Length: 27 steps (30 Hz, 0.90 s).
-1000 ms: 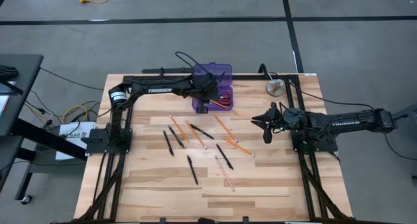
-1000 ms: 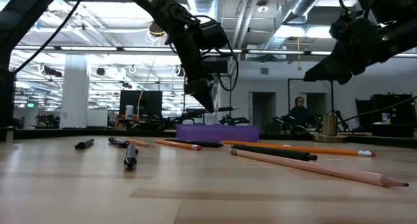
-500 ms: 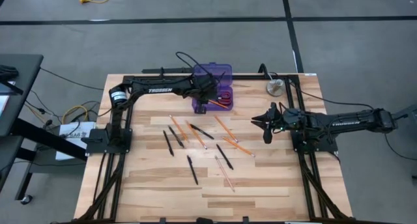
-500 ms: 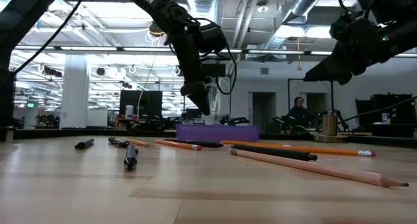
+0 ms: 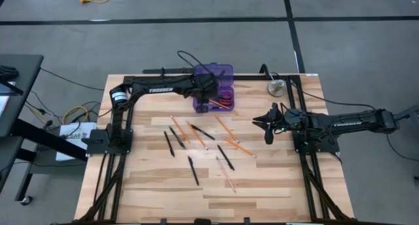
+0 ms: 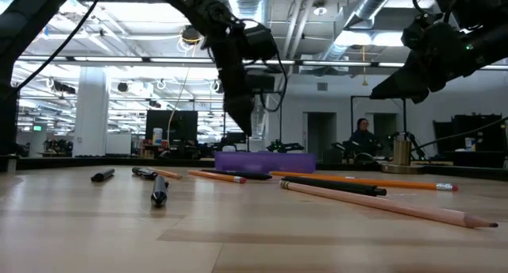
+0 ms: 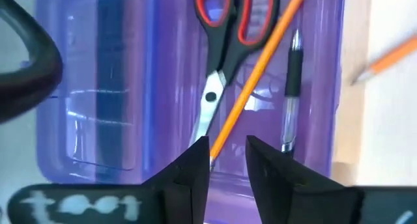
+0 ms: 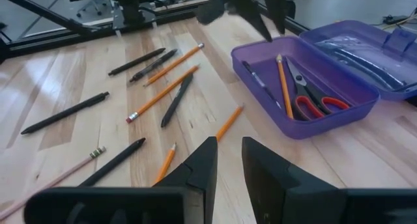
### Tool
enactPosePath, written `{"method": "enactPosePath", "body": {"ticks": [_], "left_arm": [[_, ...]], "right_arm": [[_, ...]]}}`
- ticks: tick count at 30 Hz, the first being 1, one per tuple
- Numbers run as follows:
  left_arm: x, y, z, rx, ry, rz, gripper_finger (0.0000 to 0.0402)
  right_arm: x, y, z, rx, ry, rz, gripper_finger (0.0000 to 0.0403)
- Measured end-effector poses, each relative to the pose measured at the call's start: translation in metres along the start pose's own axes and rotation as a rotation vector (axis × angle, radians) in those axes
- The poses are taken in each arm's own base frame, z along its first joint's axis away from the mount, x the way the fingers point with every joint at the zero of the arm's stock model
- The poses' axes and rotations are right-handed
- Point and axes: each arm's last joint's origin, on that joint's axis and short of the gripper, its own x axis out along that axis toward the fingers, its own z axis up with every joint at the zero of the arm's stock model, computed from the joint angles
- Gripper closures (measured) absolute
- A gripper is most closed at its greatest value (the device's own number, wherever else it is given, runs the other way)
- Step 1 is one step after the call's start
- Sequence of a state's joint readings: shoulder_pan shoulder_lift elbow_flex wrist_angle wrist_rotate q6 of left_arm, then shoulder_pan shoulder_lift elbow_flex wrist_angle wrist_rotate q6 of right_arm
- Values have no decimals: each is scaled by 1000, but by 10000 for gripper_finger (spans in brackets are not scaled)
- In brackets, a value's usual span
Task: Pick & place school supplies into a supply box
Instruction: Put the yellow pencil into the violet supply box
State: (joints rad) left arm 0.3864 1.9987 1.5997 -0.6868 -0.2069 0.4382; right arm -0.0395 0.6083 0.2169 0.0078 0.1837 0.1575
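The purple supply box (image 5: 213, 89) lies open at the table's far middle, its lid (image 8: 371, 48) folded back. Inside lie red-handled scissors (image 7: 225, 48), an orange pencil (image 7: 254, 81) and a black pen (image 7: 293, 87). My left gripper (image 7: 227, 162) hovers open just above the box's left end, holding nothing. Several orange pencils (image 5: 229, 141) and black pens (image 5: 193, 171) lie flat and scattered on the table's middle. My right gripper (image 5: 267, 128) waits open at the right, above the table.
A round metal disc (image 5: 276, 88) sits at the far right corner. The loose pens and pencils spread from the box toward the near edge (image 8: 156, 94). Black arm frames run along both table sides. A person (image 6: 363, 134) sits in the room behind.
My left gripper has turned a little at the wrist while staying over the supply box's left end.
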Motion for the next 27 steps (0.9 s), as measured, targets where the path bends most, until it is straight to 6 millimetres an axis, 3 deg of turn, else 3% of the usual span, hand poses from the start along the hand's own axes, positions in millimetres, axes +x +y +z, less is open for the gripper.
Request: {"method": "enactPosePath", "body": {"ticks": [11,18,22,27], "left_arm": [[-78,-6,46,-47,-189,-289,310],[-141,-14,36,-110,-389,-489,310],[-166,-46,20,-135,-577,-527,310],[-164,-110,-23,-262,-753,-441,310]], "right_arm": [[0,0,0,-34,0,1,337],[0,0,0,-34,2,1,337],[0,0,0,-35,4,2,337],[0,0,-3,-43,52,-4,337]]}}
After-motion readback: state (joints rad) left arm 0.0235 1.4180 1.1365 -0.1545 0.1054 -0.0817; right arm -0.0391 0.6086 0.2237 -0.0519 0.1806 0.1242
